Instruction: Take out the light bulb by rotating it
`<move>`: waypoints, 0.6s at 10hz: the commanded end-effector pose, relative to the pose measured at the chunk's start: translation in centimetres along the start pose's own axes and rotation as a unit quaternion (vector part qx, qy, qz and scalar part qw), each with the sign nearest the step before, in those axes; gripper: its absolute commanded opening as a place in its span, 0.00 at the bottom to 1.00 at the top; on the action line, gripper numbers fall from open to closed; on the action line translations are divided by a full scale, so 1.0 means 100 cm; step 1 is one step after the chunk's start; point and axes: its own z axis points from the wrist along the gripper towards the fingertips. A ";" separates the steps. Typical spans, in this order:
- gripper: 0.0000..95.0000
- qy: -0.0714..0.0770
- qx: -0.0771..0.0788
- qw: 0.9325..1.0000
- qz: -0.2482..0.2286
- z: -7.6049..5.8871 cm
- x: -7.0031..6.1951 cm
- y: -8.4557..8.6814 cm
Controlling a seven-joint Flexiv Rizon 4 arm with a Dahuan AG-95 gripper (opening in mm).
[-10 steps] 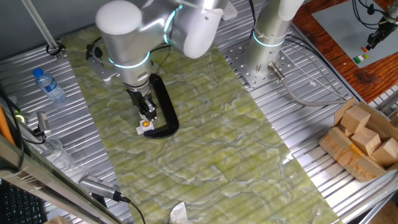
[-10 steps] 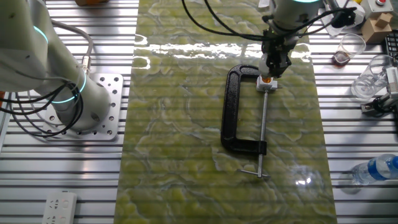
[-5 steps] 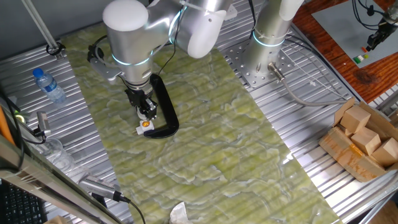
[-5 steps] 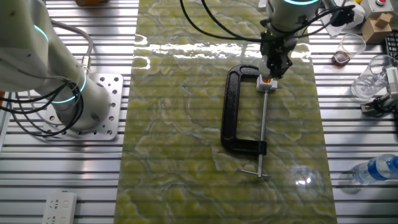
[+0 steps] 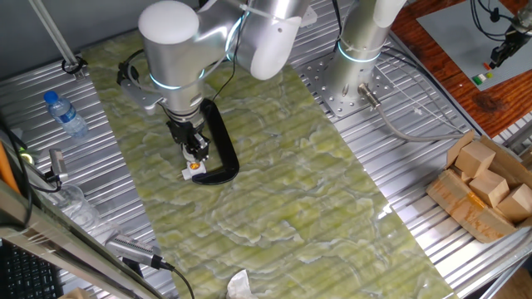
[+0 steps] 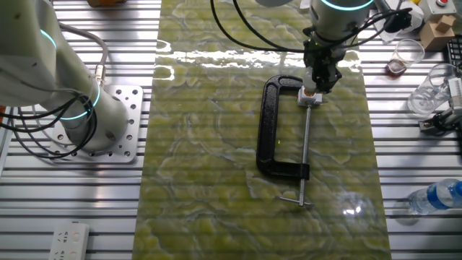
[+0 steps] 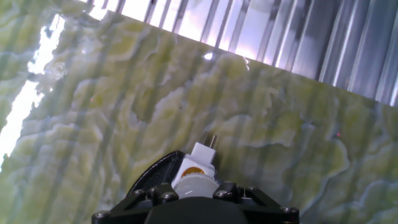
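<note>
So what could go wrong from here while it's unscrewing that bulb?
The gripper is closed on the light bulb, which is small and smooth, so the fingers may slip round it instead of turning it. The socket is held only by the black clamp lying loose on the green mat, so the whole thing might twist or lift.

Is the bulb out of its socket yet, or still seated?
Still seated, it seems. In the hand view the light bulb sits between the gripper fingers, still in the white socket, whose orange mouth shows.
</note>
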 end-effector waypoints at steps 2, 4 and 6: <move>0.00 0.000 -0.001 1.000 0.001 0.003 0.000 0.000; 0.00 -0.001 -0.002 1.000 0.000 0.005 0.000 0.001; 0.00 -0.001 -0.002 1.000 0.000 0.005 0.000 0.001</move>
